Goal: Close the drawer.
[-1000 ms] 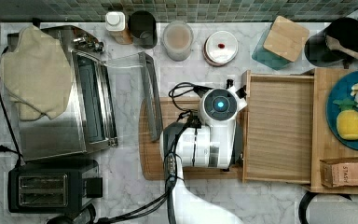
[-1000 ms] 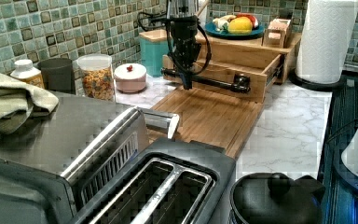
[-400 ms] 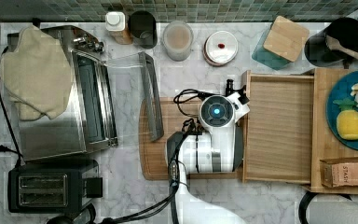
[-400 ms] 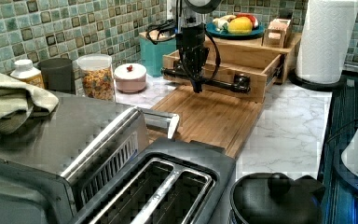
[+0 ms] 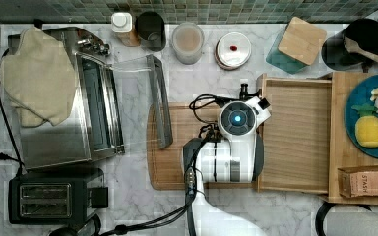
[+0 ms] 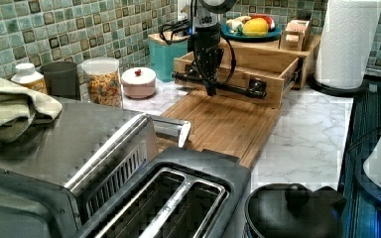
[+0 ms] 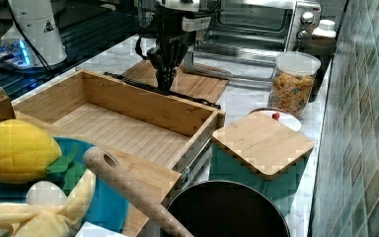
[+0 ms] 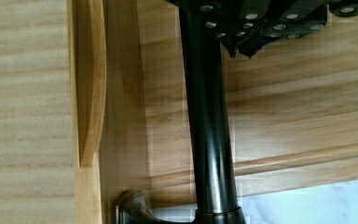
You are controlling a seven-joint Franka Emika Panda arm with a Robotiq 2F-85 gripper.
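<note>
Marble counter under a green tiled wall carries the stand (image 5: 342,147); the drawer (image 5: 295,135) stands pulled out over the cutting board (image 5: 172,147), its black handle (image 6: 228,85) facing the toaster oven (image 5: 86,98). The gripper (image 6: 211,90) hangs at the handle; its fingers are all but closed. Press squarely on the front, mid-handle, straight toward the stand; an off-centre push would likely jam it.

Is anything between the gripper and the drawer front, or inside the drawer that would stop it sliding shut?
Nothing visible. The gripper is right at the dark handle bar on the front of the drawer, over the cutting board. The drawer's inside is bare, with nothing sticking up above its walls.
</note>
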